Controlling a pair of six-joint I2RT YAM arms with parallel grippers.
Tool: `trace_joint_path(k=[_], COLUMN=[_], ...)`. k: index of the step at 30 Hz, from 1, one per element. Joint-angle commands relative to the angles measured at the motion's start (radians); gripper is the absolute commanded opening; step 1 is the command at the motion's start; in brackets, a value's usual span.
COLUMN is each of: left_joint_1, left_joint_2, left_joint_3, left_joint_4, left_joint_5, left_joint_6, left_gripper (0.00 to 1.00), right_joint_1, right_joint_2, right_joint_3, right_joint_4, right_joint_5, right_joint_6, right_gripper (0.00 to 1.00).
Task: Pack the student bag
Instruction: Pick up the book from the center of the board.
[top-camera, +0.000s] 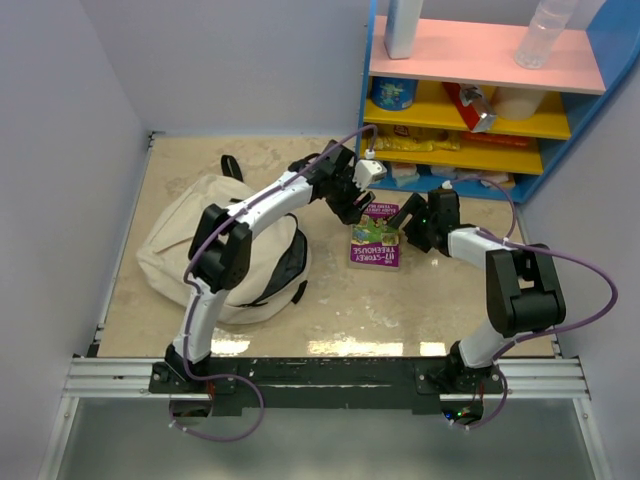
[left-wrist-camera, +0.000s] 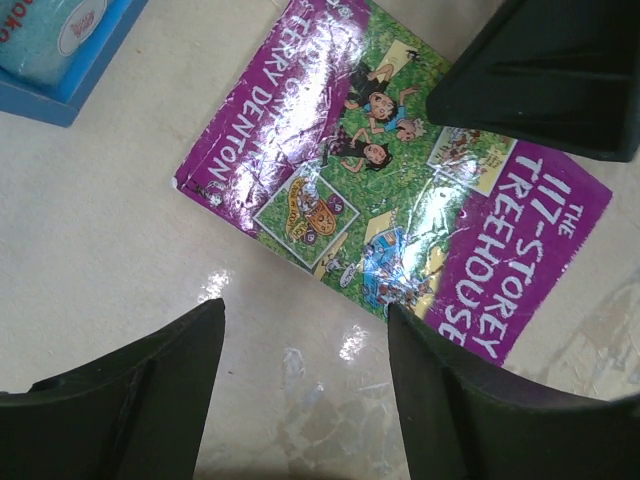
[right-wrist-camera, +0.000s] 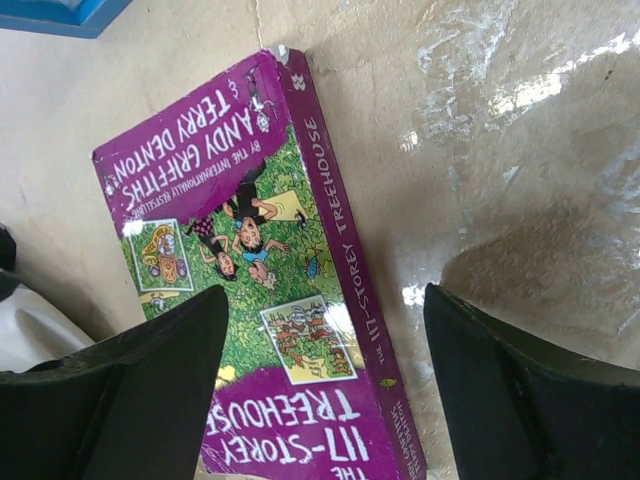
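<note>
Hovering with fingers apart and empty, the left gripper (top-camera: 350, 208) is sitting over the upper edge of the book (top-camera: 375, 241) at frame centre, and the right gripper (top-camera: 420, 232) is just beside its right edge. The backpack (top-camera: 200, 255) is lying left of the book, nearer the left arm. The book's long axis is running top to bottom.

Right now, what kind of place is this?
Probably a robot practice booth made to look like a school corner. A colourful shelf, a beige backpack and a children's book sit on a table boxed in by plain walls.
</note>
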Motion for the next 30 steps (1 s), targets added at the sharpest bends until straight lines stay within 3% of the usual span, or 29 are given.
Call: trace_joint_path(k=[1, 13, 19, 25, 30], left_joint_1=[-0.006, -0.006, -0.006, -0.008, -0.009], left_joint_2=[0.037, 0.090, 0.122, 0.134, 0.136], left_joint_3=[0.050, -0.061, -0.099, -0.107, -0.125], left_joint_4=[0.000, 0.020, 0.054, 0.078, 0.089], left_joint_5=[-0.039, 0.045, 0.086, 0.087, 0.091], left_joint_6=[-0.083, -0.146, -0.143, -0.138, -0.128], left_gripper=[0.70, 0.64, 0.49, 0.45, 0.44], right_joint_1=[-0.005, -0.008, -0.008, -0.008, 0.000], right_joint_2=[-0.019, 0.001, 0.001, 0.037, 0.080], right_joint_3=[-0.019, -0.040, -0.048, -0.043, -0.077], right_joint_4=[0.068, 0.122, 0.123, 0.120, 0.213], right_joint_5=[-0.037, -0.068, -0.046, -0.049, -0.153], right_joint_6=[0.037, 0.066, 0.057, 0.035, 0.061], right_gripper=[0.81, 0.80, 0.79, 0.79, 0.77])
